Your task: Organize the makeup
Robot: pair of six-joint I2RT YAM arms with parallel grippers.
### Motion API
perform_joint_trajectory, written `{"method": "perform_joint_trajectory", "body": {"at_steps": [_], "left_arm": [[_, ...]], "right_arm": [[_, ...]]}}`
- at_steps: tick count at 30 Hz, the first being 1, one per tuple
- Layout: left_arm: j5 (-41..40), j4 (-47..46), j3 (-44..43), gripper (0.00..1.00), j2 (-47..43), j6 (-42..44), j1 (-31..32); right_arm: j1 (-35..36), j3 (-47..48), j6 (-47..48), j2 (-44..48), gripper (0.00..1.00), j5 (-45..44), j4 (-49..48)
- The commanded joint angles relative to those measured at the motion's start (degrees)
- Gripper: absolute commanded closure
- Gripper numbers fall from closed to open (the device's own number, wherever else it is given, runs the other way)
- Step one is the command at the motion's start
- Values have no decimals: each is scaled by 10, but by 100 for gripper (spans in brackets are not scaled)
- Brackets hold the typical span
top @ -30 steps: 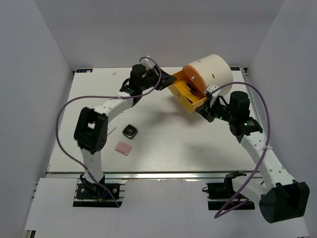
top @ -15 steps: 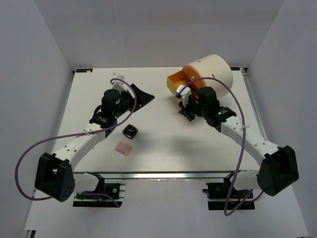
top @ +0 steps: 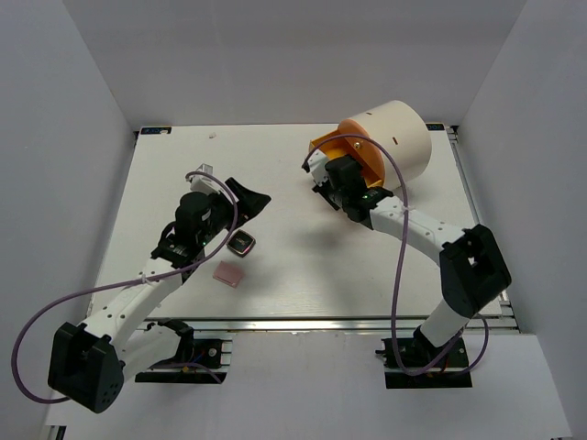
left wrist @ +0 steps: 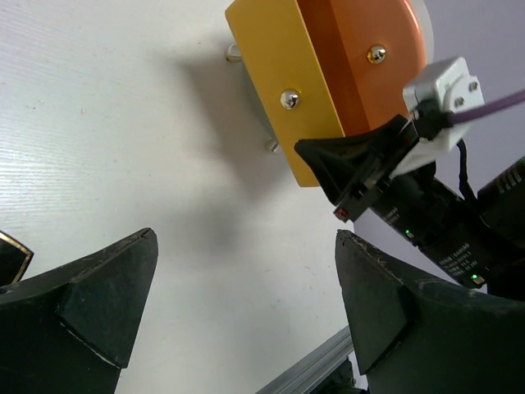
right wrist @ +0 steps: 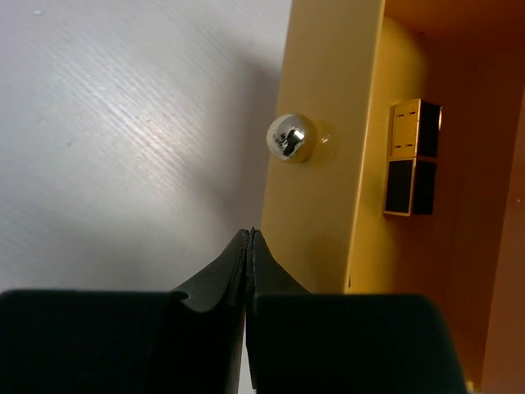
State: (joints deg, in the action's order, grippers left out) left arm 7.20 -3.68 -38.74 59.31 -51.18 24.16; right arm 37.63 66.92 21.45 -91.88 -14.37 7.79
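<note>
A square black silver-rimmed compact (top: pixel 241 244) and a flat pink square (top: pixel 228 273) lie on the table at left of centre. My left gripper (top: pixel 249 195) hangs open just beyond the compact, nothing between its fingers (left wrist: pixel 107 304). A corner of the compact (left wrist: pixel 8 250) shows at the left edge of the left wrist view. My right gripper (top: pixel 323 174) is shut and empty. Its tips (right wrist: pixel 248 235) sit against the yellow drawer front (right wrist: pixel 328 164), below the silver knob (right wrist: pixel 289 137). A black-and-gold lipstick tube (right wrist: pixel 413 156) lies inside that partly open drawer.
The large cream cylinder (top: pixel 399 137) lies on its side at the back right, its orange front (top: pixel 359 154) facing left with the yellow drawer (top: pixel 323 147) sticking out. The left wrist view shows the right gripper (left wrist: pixel 361 168) under the drawer.
My left arm has pulled back from the drawer toward the compact and its gripper has opened. My right arm has swung left to the drawer front. The yellow drawer now sticks out less.
</note>
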Motion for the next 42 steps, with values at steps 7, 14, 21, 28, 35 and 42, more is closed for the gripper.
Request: {"method": "perform_joint_trajectory", "body": {"at_steps": [7,14,21,28,35,42], "left_arm": [[-18,6,18,2,-24,6,1],[-7,-10,18,2,-10,4,1],[11,-30,8,2,19,3,1],[39,-73,-6,2,67,-7,1],[62,-114,-18,2,116,-23,1],[96,-207,-41,8,229,-69,19]], "right_arm": [[4,37,59,-52,97,-209,-115],[-7,53,90,-76,97,-246,-148],[-31,86,112,-110,97,-262,-148],[-52,92,125,-118,98,-273,-156],[-59,84,123,-111,98,-275,-156],[-79,67,96,54,65,225,22]]}}
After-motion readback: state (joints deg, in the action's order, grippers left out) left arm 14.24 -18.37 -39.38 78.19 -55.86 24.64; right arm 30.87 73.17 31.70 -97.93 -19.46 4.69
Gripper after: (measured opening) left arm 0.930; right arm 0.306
